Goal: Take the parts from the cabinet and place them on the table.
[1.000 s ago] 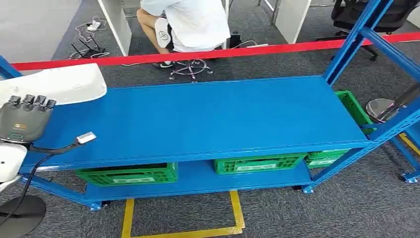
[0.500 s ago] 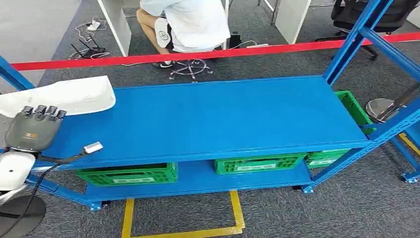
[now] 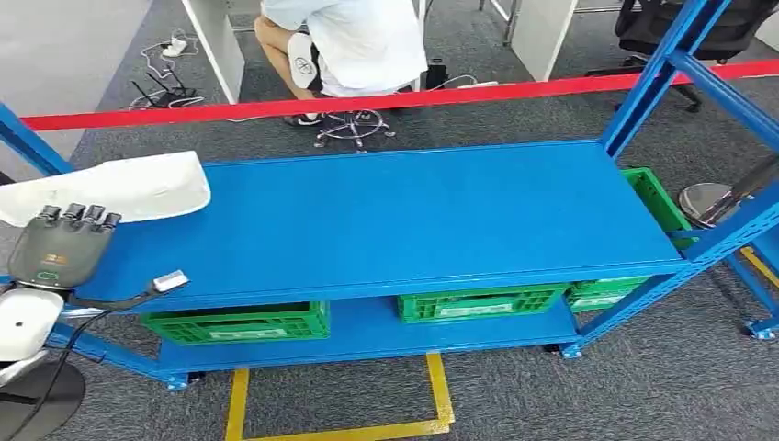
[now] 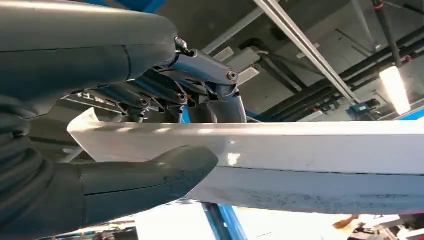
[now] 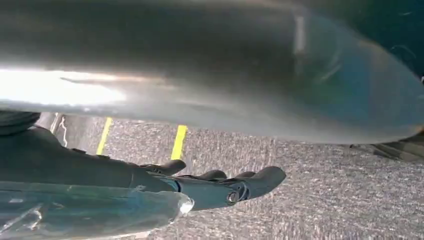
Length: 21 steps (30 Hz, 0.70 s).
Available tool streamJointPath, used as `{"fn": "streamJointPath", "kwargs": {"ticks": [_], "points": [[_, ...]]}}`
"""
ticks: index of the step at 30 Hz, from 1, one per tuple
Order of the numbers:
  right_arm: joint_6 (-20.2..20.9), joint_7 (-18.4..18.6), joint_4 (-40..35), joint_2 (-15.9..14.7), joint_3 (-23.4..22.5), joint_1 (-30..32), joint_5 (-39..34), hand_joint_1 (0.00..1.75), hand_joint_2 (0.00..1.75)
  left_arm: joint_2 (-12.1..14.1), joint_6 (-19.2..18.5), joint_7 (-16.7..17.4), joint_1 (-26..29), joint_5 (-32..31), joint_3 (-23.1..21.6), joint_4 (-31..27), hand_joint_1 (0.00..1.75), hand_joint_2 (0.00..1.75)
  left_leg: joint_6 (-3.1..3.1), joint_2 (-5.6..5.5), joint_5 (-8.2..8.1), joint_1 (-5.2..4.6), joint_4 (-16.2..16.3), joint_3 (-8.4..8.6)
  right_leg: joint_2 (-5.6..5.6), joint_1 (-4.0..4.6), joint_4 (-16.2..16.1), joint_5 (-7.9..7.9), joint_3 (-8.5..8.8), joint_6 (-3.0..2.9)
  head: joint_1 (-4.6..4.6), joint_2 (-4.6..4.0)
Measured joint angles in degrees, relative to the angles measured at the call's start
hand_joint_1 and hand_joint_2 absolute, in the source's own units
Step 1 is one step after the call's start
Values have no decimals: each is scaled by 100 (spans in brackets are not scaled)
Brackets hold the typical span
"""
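A curved white part [image 3: 119, 188] lies over the left end of the blue shelf top [image 3: 413, 216], and my left hand [image 3: 62, 246] grips its near edge. Up close, the thick thumb [image 4: 150, 175] presses one face of the white part [image 4: 300, 150] while the dark fingers [image 4: 165, 95] clamp the other face. My right hand [image 5: 220, 185] hangs over grey carpet, its fingers stretched out and slightly apart with nothing in them. A small white camera on a dark bracket sticks out beside the left wrist.
Green crates [image 3: 239, 322] [image 3: 478, 301] sit on the lower shelf, and another [image 3: 657, 202] stands behind the right end. Blue uprights [image 3: 657, 78] rise at the right. A red barrier tape [image 3: 459, 92] runs behind, with a seated person [image 3: 358, 37] beyond. Yellow floor lines [image 3: 340, 427] mark the front.
My left hand has carried the white part to the right and nearer, further over the shelf's left end, then eased slightly back. The rest of the scene holds still.
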Motion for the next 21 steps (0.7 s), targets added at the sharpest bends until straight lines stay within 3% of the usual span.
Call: {"fn": "streamJointPath", "kwargs": {"ticks": [15, 19, 21], "points": [[88, 0, 0, 7, 46, 1, -22, 0, 0, 0, -15, 0, -45, 0, -96, 0, 138, 175, 21, 0, -15, -21, 4, 0, 2, -24, -16, 5, 6, 17, 2, 0], [88, 0, 0, 17, 46, 2, -24, 0, 0, 0, -15, 0, -58, 0, -129, 0, 138, 175, 53, 1, -31, -50, 9, 0, 5, -54, -34, 6, 28, 59, 0, 0], [90, 0, 0, 22, 46, 2, -24, 0, 0, 4, -15, 0, -76, 0, -131, 0, 138, 175, 97, 4, 9, -49, 3, 1, 13, -61, -48, 47, 82, 110, -2, 0]]}}
